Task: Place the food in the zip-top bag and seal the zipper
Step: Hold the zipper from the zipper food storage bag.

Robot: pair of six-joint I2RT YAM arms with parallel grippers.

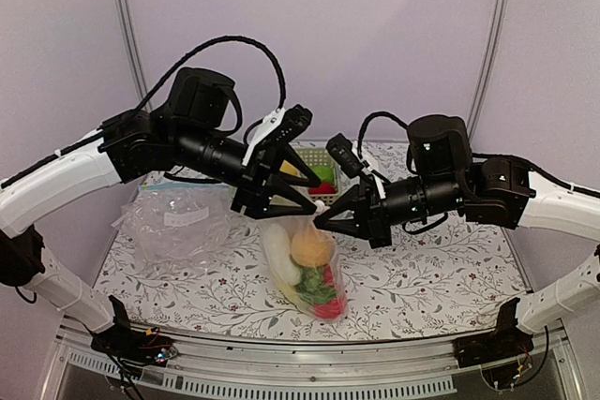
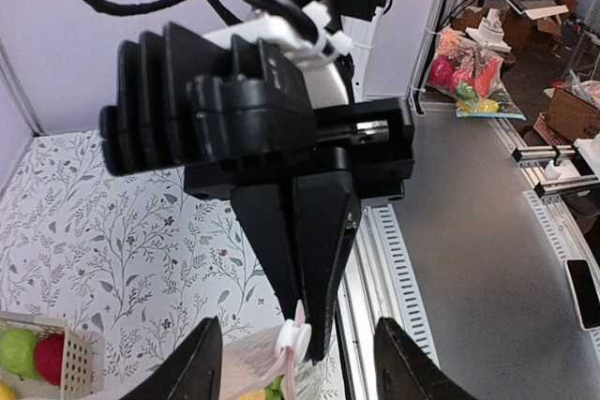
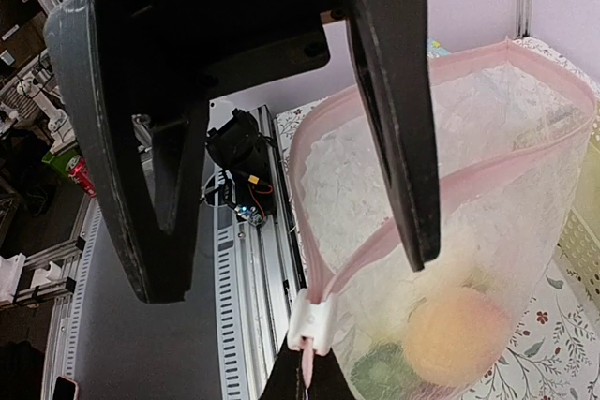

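The zip-top bag [image 1: 309,264] hangs above the table with its mouth open. Inside it lie the food pieces: an orange peach [image 1: 312,248], a white oblong piece [image 1: 279,255], and green and red pieces below. My right gripper [image 3: 307,370] is shut on the end of the pink zipper [image 3: 450,189], just past the white slider [image 3: 311,320]. My left gripper [image 2: 300,367] is open, with one fingertip on each side of the slider [image 2: 295,339] and of the right gripper's tip. In the top view both grippers [image 1: 305,201] [image 1: 323,219] meet at the bag's top corner.
A second clear bag [image 1: 178,222] with a blue strip and a white label lies at the left of the floral table. A woven basket [image 1: 302,155] with more toy fruit stands behind the grippers. The table's metal rail [image 2: 380,259] runs along the near edge.
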